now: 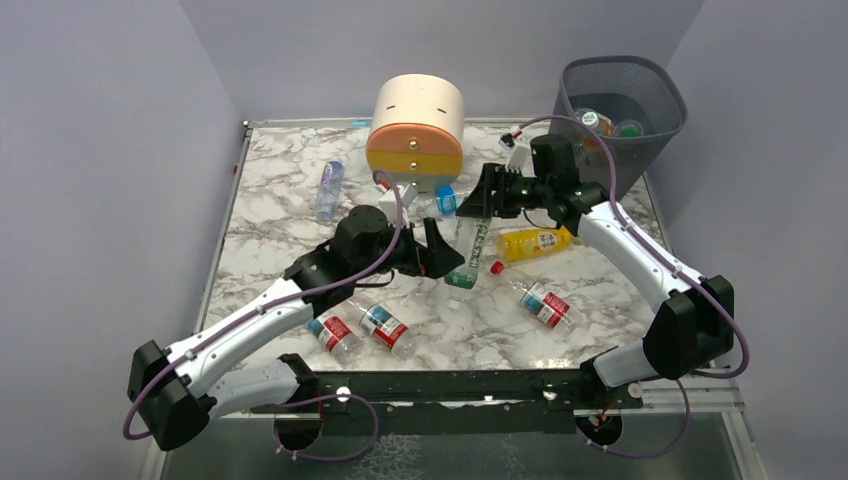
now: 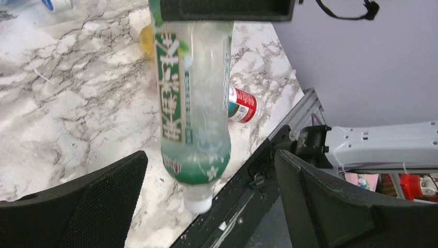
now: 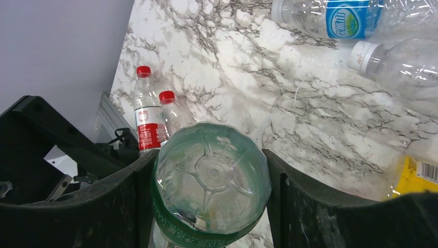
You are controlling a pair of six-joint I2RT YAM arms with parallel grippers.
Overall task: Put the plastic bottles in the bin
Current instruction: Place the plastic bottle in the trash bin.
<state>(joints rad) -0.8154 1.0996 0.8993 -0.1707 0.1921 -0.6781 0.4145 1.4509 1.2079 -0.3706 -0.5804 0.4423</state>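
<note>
— How many bottles do you count?
— Eight outside the bin that I am sure of. A green-labelled bottle is in front of the drawer unit, its base clenched in the right tool. The left tool stands released, with its fingers wide on either side of the bottle and not touching it. A yellow bottle lies front-right of the drawer unit. A red-labelled bottle lies further out the same way. Two red-and-blue-labelled bottles lie front-left. A blue-labelled bottle lies well to the unit's left, a second blue-labelled one is close against its front, and a small bottle is to its right.
— And in the bin?
— Two tops show, an orange one and a green one. The bin stands to the right of the drawer unit.
— What can't you make out?
— The mesh hides whatever lies deeper. The right arm half covers the small bottle. Clear bottles at the drawer unit's foot blur together. I cannot tell whether the held bottle's cap touches down.
— The surface and the room?
— A white, grey-veined marble tabletop, with pale lilac-grey walls on three sides.
</note>
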